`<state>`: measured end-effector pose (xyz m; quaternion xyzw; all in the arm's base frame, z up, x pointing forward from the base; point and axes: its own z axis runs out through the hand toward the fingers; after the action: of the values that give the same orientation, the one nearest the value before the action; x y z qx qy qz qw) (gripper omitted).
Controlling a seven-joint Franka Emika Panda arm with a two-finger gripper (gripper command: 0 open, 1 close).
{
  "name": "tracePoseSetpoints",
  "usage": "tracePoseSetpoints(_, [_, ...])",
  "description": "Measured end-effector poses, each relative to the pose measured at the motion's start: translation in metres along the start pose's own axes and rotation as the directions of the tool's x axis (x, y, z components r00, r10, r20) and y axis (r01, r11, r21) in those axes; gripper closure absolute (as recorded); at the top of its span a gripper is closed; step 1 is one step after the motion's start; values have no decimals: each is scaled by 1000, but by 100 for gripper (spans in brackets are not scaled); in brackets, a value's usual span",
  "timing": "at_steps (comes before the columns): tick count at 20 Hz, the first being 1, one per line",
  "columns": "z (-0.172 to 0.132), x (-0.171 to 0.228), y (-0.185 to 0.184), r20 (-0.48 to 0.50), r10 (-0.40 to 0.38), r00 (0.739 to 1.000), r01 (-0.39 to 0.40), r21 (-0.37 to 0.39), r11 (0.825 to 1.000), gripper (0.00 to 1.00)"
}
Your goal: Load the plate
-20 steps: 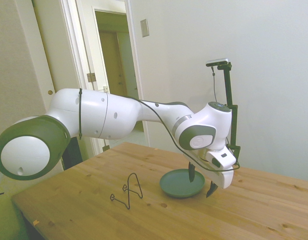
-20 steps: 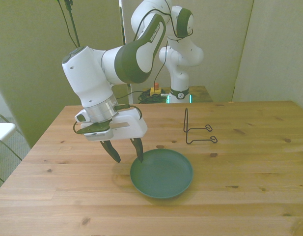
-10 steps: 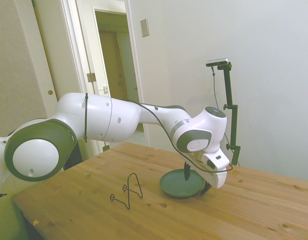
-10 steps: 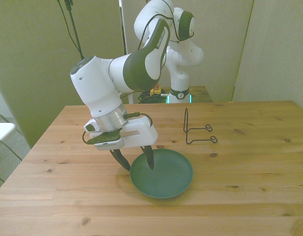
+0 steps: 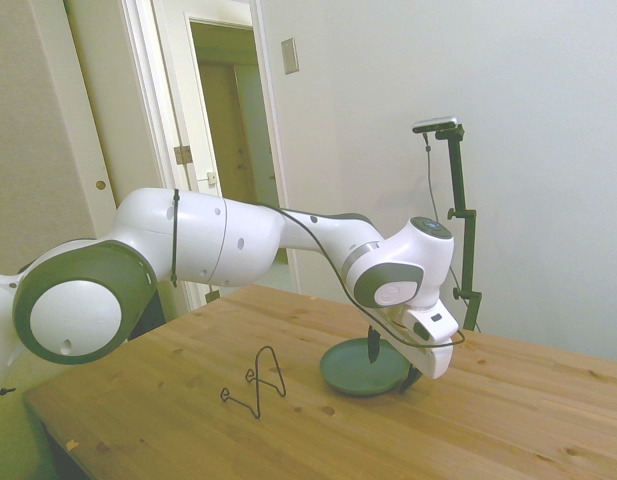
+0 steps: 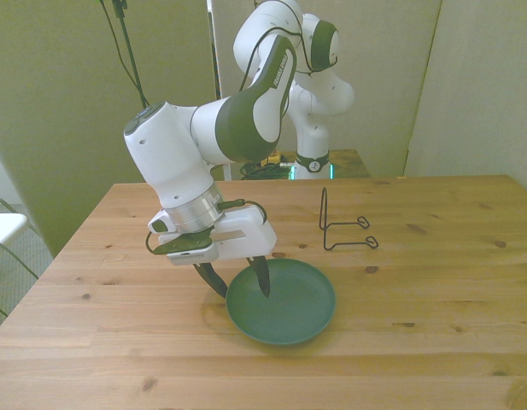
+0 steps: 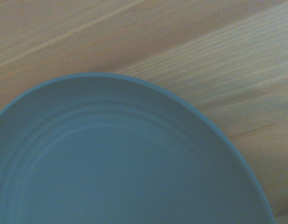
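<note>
The teal plate lies flat on the wooden table, near the front in the front view. My gripper is open and straddles the plate's rim on the front view's left side. One dark finger dips inside the plate; the other hangs outside the rim, close to the tabletop. Nothing is held. In the wrist view the plate fills most of the picture, with bare wood beyond its rim.
A thin black wire stand sits on the table behind the plate, toward the front view's right. The robot's base stands past the table's far edge.
The gripper came down and shifted toward the plate over the last second. It has stayed open. The plate has not moved.
</note>
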<state>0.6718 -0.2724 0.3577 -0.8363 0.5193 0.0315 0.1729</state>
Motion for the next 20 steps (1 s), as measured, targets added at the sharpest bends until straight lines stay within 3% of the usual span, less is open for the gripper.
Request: tracePoseSetpoints(20, [1, 4, 4, 0, -11, 1000, 11, -5, 1000, 100])
